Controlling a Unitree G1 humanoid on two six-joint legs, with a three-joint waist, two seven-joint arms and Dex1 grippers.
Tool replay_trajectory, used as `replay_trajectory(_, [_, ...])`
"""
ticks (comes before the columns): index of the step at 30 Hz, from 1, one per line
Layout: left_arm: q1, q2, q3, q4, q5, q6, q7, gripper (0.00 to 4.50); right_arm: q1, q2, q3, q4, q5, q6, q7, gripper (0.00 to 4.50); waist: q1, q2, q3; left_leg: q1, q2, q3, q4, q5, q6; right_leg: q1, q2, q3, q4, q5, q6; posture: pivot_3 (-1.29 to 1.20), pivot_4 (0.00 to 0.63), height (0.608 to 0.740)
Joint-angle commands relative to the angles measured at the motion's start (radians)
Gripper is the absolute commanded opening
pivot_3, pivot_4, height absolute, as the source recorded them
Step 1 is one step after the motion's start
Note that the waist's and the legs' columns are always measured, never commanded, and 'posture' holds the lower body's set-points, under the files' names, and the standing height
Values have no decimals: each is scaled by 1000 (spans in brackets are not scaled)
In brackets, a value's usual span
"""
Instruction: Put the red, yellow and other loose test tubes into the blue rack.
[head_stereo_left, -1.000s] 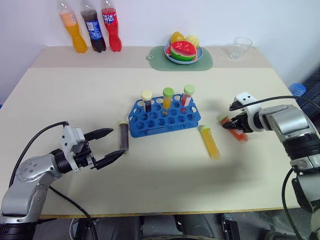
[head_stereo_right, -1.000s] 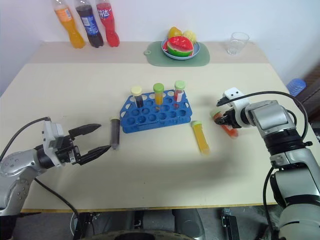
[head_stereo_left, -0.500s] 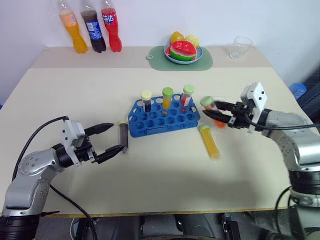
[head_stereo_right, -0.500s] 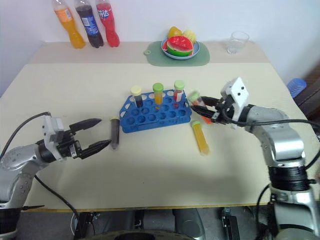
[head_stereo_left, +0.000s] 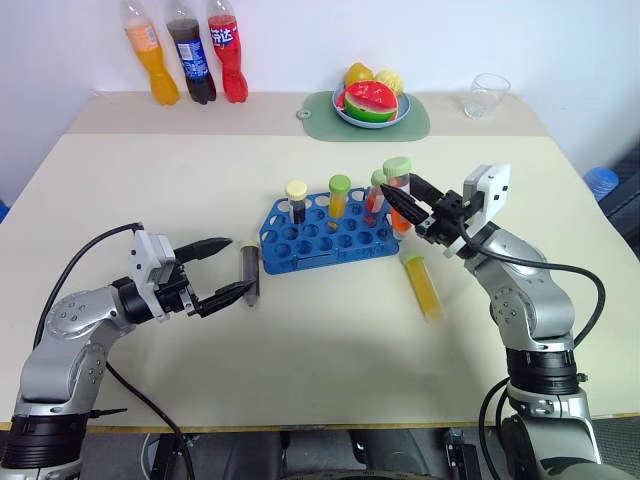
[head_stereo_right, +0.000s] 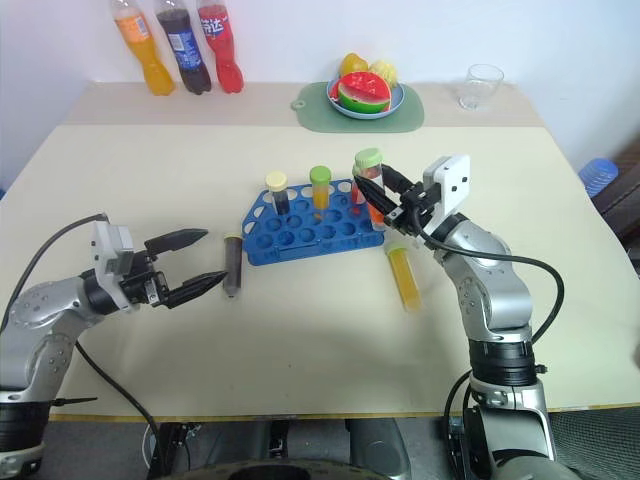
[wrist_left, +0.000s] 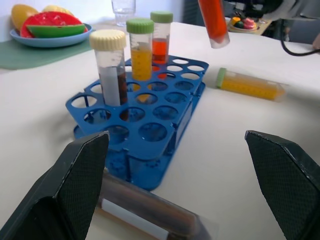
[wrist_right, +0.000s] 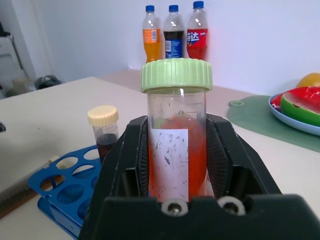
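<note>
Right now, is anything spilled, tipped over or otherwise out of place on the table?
Nothing is spilled. Two capped plastic tubes lie on their sides on the table: the dark-liquid tube left of the bright blue plastic rack, and the yellow-liquid tube to its right. The right gripper holds a green-capped red-liquid tube above the rack's right end.

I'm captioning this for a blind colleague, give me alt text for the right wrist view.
The right gripper holds a red-filled test tube with a green cap upright between its black fingers. Behind it stand the blue rack with a cream-capped dark tube, three soda bottles against the wall, and a plate of fruit.
</note>
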Motion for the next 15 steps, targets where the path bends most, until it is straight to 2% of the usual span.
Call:
replay_trajectory(1, [-18, 9, 8, -5, 6, -16, -9, 4500, -5, -6, -4, -17, 6, -27, 3, 1388, -1, 0, 0, 0, 0, 0, 0, 0, 0, 0, 0, 0, 0, 0, 0, 0, 150, 740])
replay_trajectory(3, [-19, 7, 8, -6, 6, -15, -9, 4500, -8, -4, -5, -7, -3, -43, -1, 963, -1, 0, 0, 0, 0, 0, 0, 0, 0, 0, 0, 0, 1, 0, 0, 0, 150, 740])
replay_trajectory(7, [-15, 5, 11, -7, 8, -15, -5, 4500, -25, 24, -9, 25, -13, -98, -20, 963, -2, 0, 0, 0, 0, 0, 0, 0, 0, 0, 0, 0, 1, 0, 0, 0, 150, 740])
replay_trajectory(15, [3, -6, 22, -16, 9, -19, 18, 4500, -62, 164, 12, 184, -47, -304, -54, 963, -4, 0, 0, 1, 0, 0, 0, 0, 0, -1, 1, 0, 4, 0, 0, 0, 150, 740])
